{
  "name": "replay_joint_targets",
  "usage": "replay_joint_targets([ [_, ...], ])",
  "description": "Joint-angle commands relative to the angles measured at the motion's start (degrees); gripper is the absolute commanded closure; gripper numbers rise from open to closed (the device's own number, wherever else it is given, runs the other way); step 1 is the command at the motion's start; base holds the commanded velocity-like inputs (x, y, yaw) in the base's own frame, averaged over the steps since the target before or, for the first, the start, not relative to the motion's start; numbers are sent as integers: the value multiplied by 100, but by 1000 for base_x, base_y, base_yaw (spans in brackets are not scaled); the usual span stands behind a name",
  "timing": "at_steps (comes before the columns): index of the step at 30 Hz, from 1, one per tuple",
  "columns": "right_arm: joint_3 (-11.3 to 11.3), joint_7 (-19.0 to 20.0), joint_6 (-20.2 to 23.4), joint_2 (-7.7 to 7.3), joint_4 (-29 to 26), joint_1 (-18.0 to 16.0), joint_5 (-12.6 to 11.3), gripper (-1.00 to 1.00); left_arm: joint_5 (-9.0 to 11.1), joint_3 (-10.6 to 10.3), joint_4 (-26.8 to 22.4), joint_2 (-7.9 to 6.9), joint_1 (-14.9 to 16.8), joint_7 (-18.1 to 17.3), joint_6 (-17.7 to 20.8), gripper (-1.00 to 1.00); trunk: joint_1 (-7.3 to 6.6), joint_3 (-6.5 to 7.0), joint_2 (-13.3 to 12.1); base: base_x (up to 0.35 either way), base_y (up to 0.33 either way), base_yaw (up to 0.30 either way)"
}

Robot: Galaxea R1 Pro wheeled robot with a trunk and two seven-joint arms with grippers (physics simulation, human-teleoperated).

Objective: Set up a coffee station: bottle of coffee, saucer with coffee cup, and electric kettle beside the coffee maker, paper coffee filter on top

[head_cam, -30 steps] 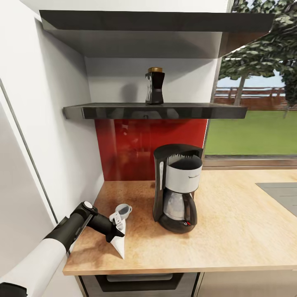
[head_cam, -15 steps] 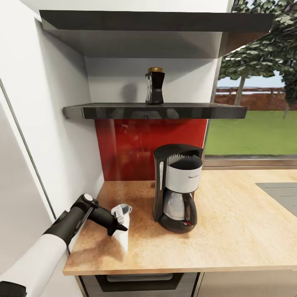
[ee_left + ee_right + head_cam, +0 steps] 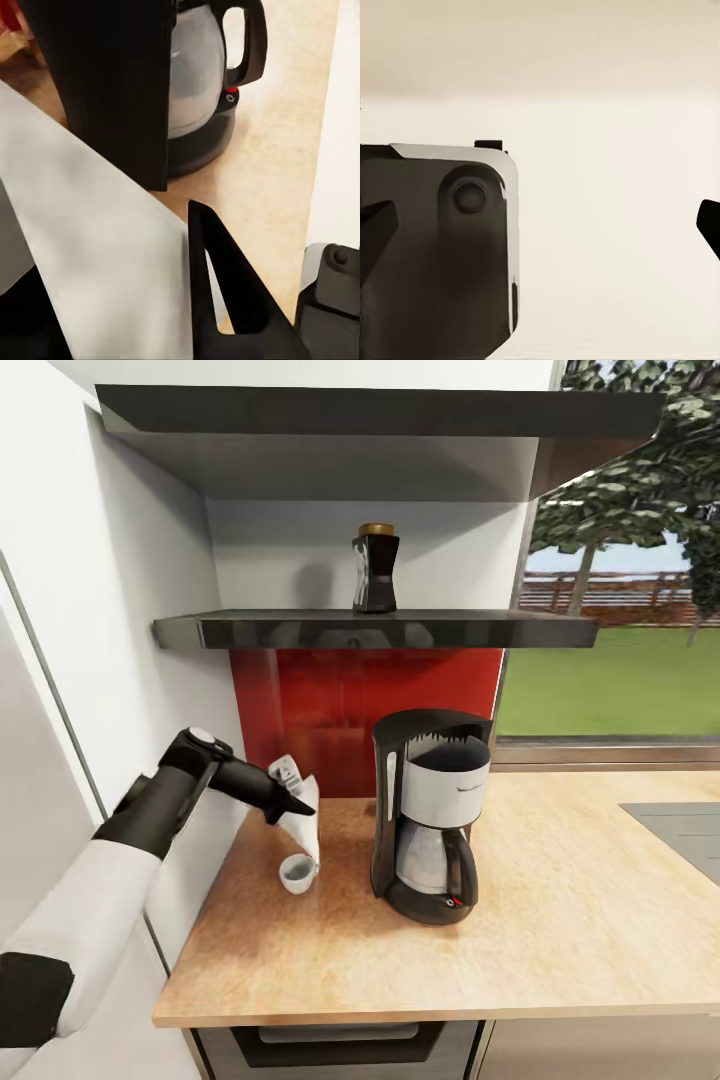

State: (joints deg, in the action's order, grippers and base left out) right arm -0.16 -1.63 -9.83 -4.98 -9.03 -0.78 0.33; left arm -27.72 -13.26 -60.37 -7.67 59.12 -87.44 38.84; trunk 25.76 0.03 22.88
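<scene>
left gripper (image 3: 292, 797): clamped on paper coffee filter (image 3: 305, 822), raised over kitchen countertop (image 3: 560, 920), left of coffee maker (image 3: 430, 815)
right gripper: fingertips apart
bottle of coffee (image 3: 375, 568): far, on kitchen shelf (image 3: 375, 630)

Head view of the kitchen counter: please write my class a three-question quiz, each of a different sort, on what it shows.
1. True or false: the slim black bottle with a yellow-brown cap stands on the glossy black wall shelf.
2. The left end effector grips: A) a white paper cone filter; B) a glass kettle; C) a saucer.
3. Short answer: is anything lying on top of the black drip coffee maker?

Key: 1 true; 2 A; 3 no.
</scene>
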Motion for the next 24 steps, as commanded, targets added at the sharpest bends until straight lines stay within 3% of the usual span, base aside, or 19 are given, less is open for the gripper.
replay_joint_targets([
  [1, -1, -12, -18, 4, -1, -1, 3, -100, -38, -8, -7, 4, 111, -40, 85, 100, 2, -4, 4, 0, 0, 0],
  [7, -1, -12, -18, 21, -17, -1, -4, -100, -40, -11, -9, 13, 606, -44, 170, 100, 2, -4, 4, 0, 0, 0],
  [19, -18, -6, 8, 12, -321, -1, -32, -100, -52, -35, -11, 41, 1141, -16, 268, 100, 2, -4, 4, 0, 0, 0],
  [24, -19, 11, 16, 14, -360, -1, -42, -100, -239, -45, -24, 65, 1287, -41, 425, 100, 2, -4, 4, 0, 0, 0],
])
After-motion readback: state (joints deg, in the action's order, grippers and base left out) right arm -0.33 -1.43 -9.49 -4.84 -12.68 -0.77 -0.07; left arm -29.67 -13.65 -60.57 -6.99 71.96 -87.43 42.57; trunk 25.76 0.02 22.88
